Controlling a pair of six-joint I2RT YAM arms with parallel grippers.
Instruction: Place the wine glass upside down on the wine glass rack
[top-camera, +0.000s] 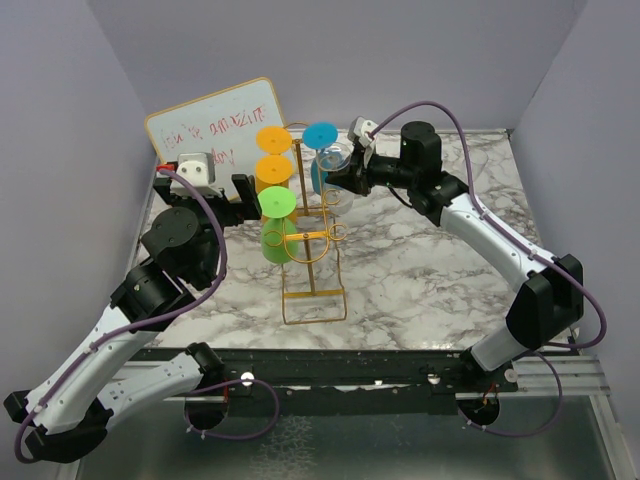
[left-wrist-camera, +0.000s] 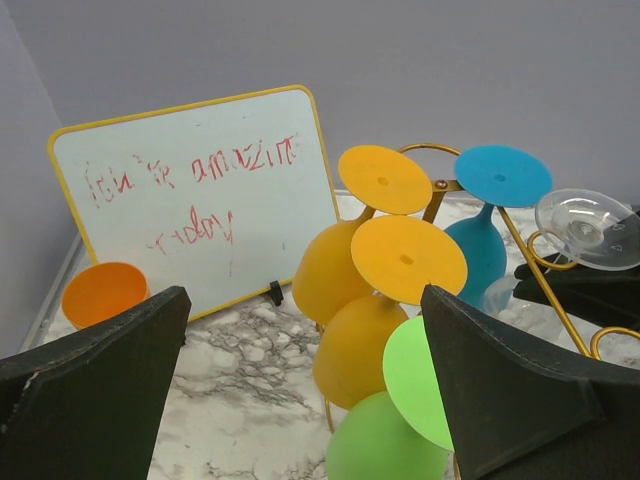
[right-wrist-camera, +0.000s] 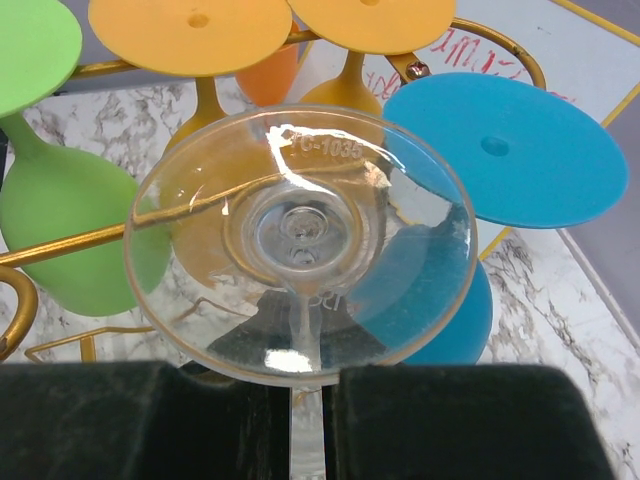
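The clear wine glass is held upside down, foot up, beside the right side of the gold wire rack. My right gripper is shut on its stem. In the right wrist view the round clear foot fills the middle above my right gripper, with a gold rack arm behind it. My left gripper is open and empty to the left of the rack. In the left wrist view, the clear glass is at the right edge, outside my left gripper's fingers.
Two orange glasses, a green one and a blue one hang upside down on the rack. A whiteboard leans at the back left. An orange cup stands beside it.
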